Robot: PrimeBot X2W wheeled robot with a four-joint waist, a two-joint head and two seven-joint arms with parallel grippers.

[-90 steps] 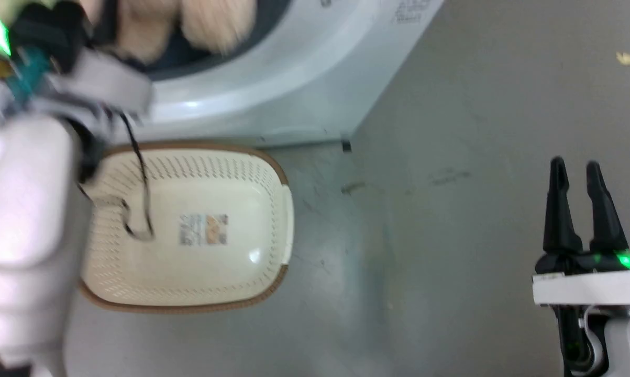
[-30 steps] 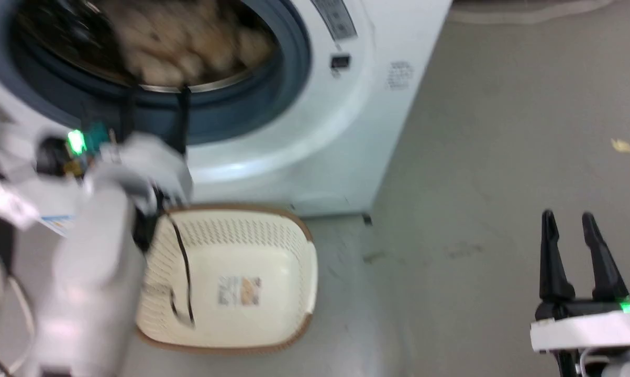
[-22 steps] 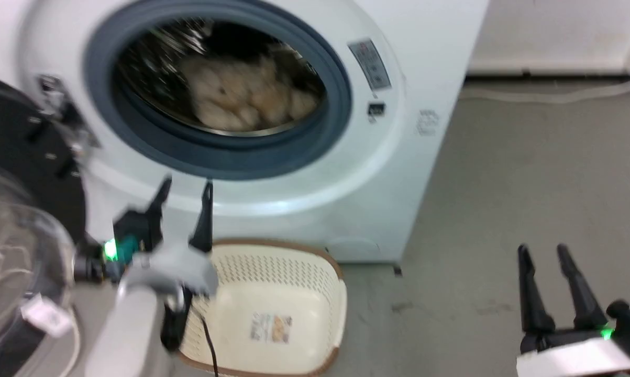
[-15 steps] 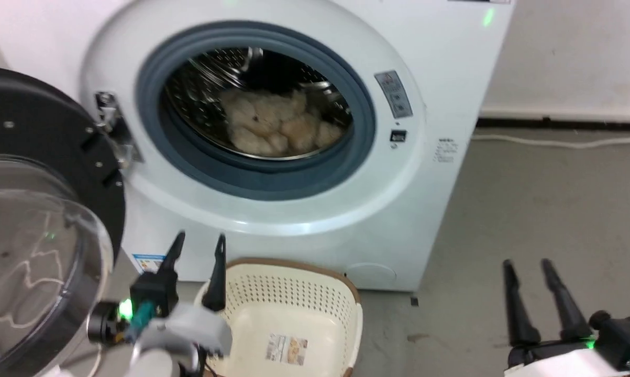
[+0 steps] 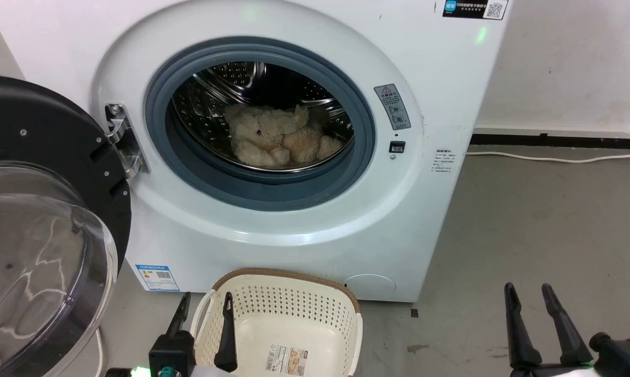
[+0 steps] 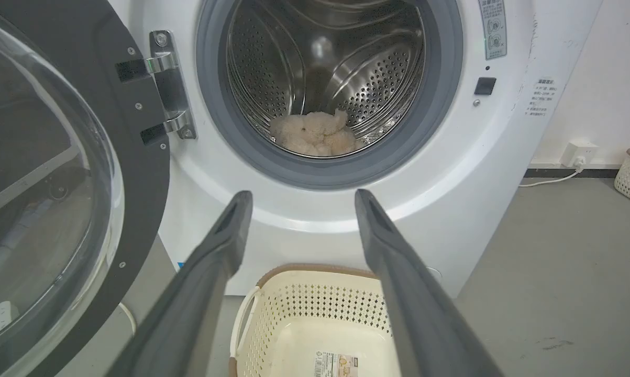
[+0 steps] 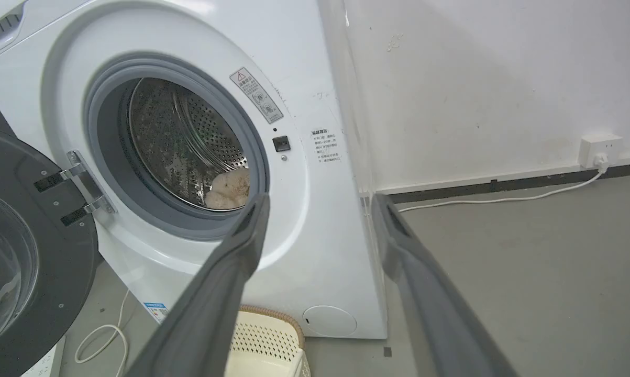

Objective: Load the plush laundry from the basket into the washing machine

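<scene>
While left gripper (image 5: 207, 296) and right gripper (image 5: 528, 287) gape empty, steel drum (image 5: 210, 104) cradles plush laundry (image 5: 278, 139).

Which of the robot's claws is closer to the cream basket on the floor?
Left. The left gripper sits at the left rim of the basket, fingers open; the right gripper is well off to the basket's right, over the floor.

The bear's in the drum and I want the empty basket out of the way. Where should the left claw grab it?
Probably the white loop handle on the basket's left side, coming down from above with the open left claw. The loop bows out from the perforated wall, leaving a gap to hook through.
</scene>
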